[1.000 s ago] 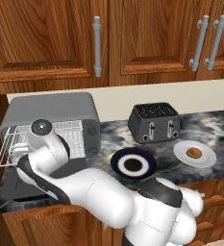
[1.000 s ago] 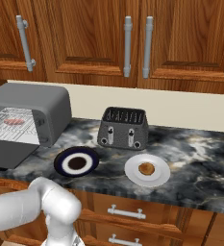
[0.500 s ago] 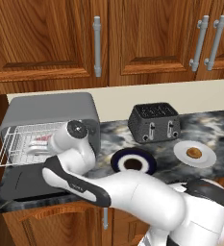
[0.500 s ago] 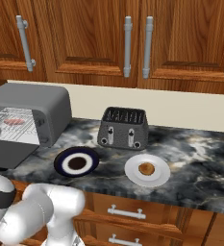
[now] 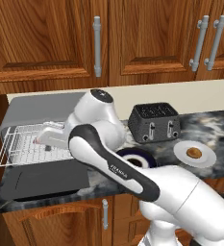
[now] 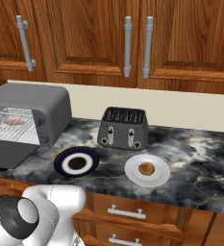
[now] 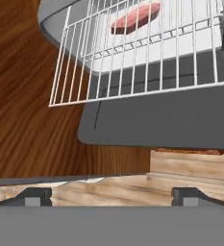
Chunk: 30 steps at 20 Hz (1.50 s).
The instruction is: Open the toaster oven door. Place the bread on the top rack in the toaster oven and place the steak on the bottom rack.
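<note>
The light-grey toaster oven [image 5: 36, 106] [image 6: 36, 98] stands at the counter's left end. Its dark door [image 5: 46, 178] [image 7: 156, 120] lies folded down flat. One white wire rack is slid out over it. The pink steak [image 7: 135, 18] [image 6: 13, 122] lies inside, seen through the wires of the top rack [image 7: 132, 67], apparently on the bottom rack [image 5: 22, 154]. My gripper [image 7: 112, 196] hangs open and empty in front of the door's edge, looking down at the racks. The bread [image 5: 194, 153] [image 6: 146, 168] sits on its white plate [image 5: 207, 159] at the right.
A black four-slot toaster [image 5: 154, 122] [image 6: 123, 127] stands at the back of the marble counter. A dark blue plate [image 5: 141, 156] [image 6: 76, 163] lies in front of it. Wooden cabinets with metal handles hang above. My arm's elbow looms over the oven's right side.
The jaws have spread a little wider and the hand has drawn back from the racks. The elbow has swung up and to the right. The steak stays on its rack.
</note>
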Tool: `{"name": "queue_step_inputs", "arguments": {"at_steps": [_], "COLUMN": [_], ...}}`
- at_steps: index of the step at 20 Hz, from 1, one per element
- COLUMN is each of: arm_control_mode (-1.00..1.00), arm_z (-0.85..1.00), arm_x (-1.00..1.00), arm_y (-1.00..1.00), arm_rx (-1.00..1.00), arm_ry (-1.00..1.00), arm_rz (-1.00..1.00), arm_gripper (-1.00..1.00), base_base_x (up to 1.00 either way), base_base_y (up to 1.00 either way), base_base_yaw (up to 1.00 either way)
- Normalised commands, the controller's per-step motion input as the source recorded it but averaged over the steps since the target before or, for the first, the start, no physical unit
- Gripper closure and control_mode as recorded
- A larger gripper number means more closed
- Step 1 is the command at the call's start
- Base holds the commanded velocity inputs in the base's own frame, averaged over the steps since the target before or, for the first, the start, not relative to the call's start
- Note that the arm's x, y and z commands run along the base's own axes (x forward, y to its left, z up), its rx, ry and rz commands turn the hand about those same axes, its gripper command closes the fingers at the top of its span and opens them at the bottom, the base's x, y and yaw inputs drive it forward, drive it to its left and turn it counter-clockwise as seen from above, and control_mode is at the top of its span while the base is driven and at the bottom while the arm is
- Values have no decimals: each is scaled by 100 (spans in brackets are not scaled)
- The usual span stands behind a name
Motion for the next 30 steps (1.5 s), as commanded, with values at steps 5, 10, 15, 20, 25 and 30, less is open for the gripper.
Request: {"name": "queue_step_inputs", "arguments": {"at_steps": [5,10,15,20,25,30], "arm_control_mode": [-100,-100,-100,-100,-100,-100], "arm_z": [4,-3,0,0,0,0], "arm_x": [-94,-64,-27,-6,0,0], "arm_y": [-100,-100,-100,-100,-100,-100], "arm_rx": [-5,-7,-10,-10,-10,-14], "arm_ry": [19,1,0,0,3,0], "arm_rz": [-2,-5,0,0,0,0], "arm_gripper": [-100,-100,-100,-100,-100,-100], "base_base_x": [0,0,0,0,0,0], "base_base_y": [0,0,0,0,0,0], "base_base_yaw": [0,0,0,0,0,0]}}
